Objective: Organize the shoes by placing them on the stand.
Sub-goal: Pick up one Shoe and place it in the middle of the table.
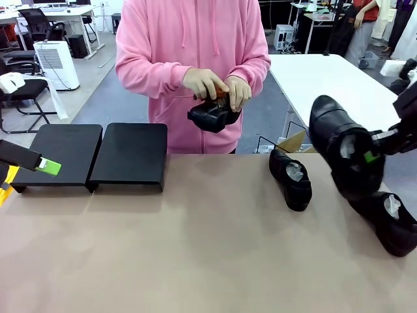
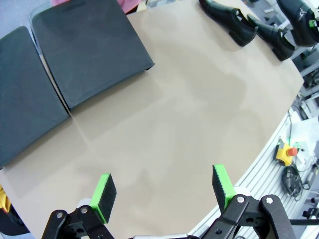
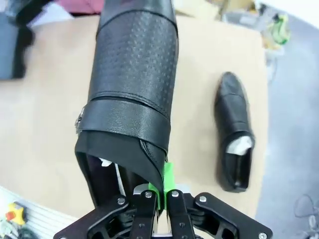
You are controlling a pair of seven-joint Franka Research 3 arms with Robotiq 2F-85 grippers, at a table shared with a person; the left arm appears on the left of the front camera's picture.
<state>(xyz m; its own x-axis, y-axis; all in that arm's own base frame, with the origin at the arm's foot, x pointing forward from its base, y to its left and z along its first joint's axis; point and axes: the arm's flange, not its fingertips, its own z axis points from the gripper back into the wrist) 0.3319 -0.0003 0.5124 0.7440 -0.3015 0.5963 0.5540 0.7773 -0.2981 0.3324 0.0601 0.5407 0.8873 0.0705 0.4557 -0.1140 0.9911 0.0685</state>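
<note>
right gripper (image 1: 370, 156) is pinched shut on the heel rim of a shoe (image 1: 339, 140) at the right edge of frame, toe pointing up-left. the stand (image 1: 98, 153) sits way over at mid left, nothing on it, so it's a long leftward carry. left gripper (image 1: 49, 167), fingers spread and holding nothing, is just beside the stand.

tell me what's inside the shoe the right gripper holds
Inside the shoe, white paper shows at the opening, where the right gripper pinches the rim. The leather upper hides everything deeper in.
</note>
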